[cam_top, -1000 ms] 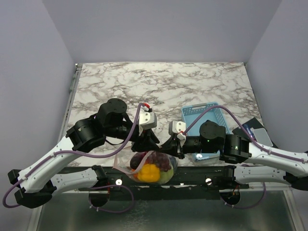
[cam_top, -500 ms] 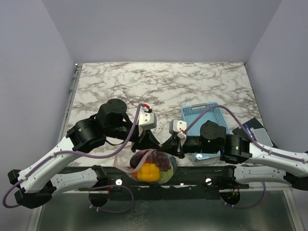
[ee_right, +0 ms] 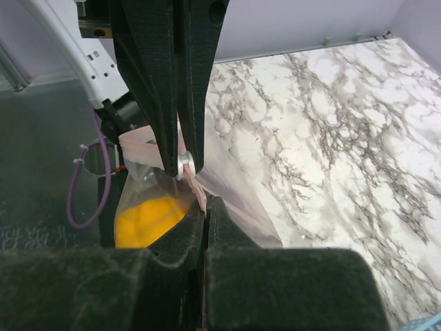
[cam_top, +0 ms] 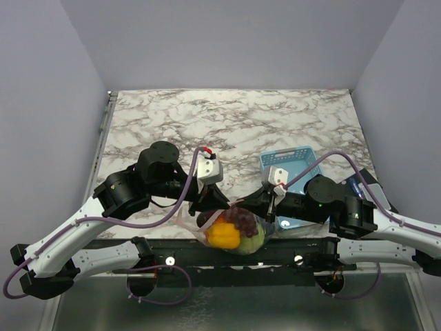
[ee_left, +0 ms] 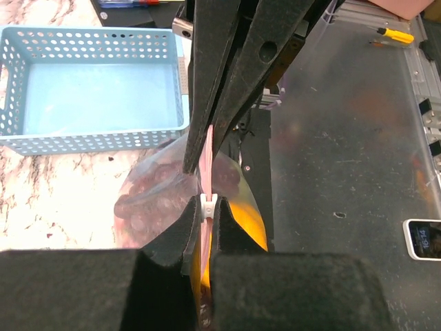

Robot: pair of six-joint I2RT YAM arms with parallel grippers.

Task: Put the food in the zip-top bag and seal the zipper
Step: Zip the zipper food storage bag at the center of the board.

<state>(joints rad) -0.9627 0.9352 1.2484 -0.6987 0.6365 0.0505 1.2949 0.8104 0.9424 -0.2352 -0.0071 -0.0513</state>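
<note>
Left tool (ee_left: 207,210), right tool (ee_right: 205,210) pinching pink zipper (ee_left: 209,165), clear bag (cam_top: 234,233) bulging

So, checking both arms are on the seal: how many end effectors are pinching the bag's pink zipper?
2. The left end effector is shut on the zipper toward the left side of the zip-top bag; the right end effector is shut on it close alongside.
</note>
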